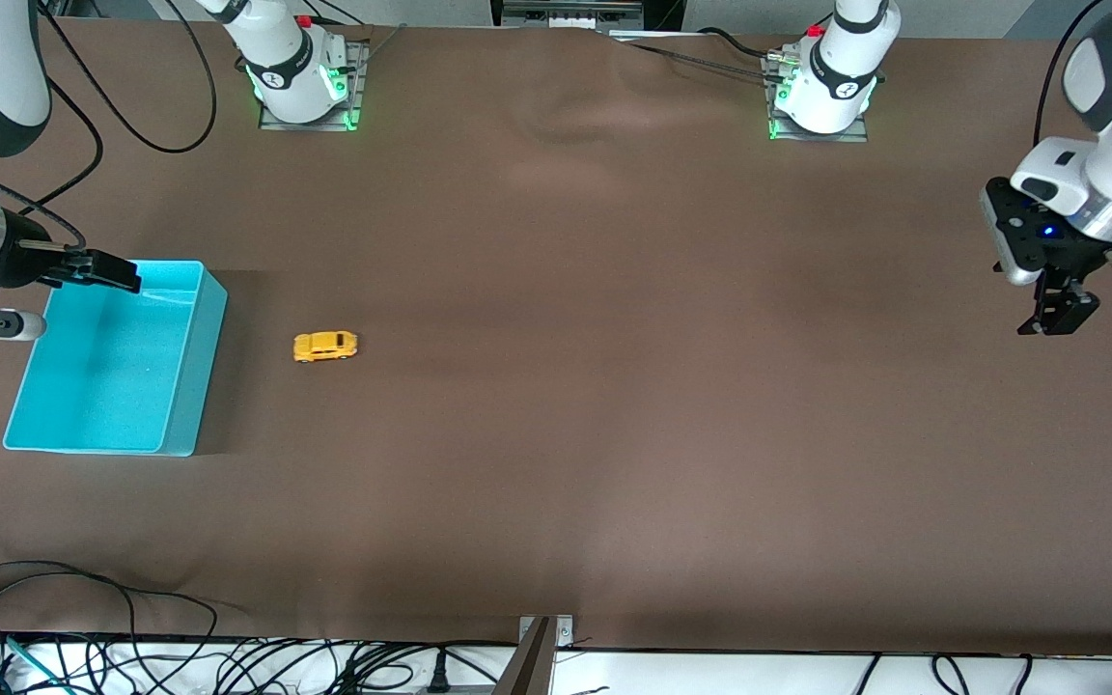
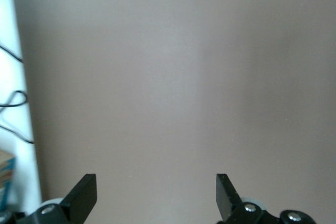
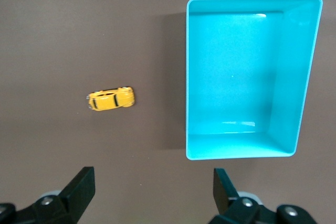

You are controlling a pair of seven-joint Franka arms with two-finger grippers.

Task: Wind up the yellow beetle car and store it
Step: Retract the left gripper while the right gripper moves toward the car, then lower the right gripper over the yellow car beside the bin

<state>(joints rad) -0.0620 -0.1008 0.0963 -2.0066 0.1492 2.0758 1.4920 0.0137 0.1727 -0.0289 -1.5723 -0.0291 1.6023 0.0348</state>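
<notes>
One yellow beetle car [image 1: 325,346] sits on the table [image 1: 614,386] beside the turquoise bin [image 1: 195,386], off our released right end effector [image 3: 152,192]; light, rigid, we'd pinch its flanks; left end effector [image 2: 156,195] released, moving.

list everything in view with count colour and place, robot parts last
yellow beetle car: one, yellow-orange, on the table beside the bin, toward the right arm's end.
bin: one, turquoise, nothing in it, at the right arm's end of the table.
table: one, brown cover.
cables: several, black, along the table edge nearest the front camera.
right gripper: one, black, open, over the bin's edge.
left gripper: one, black, open, moving over bare table at the left arm's end.
</notes>
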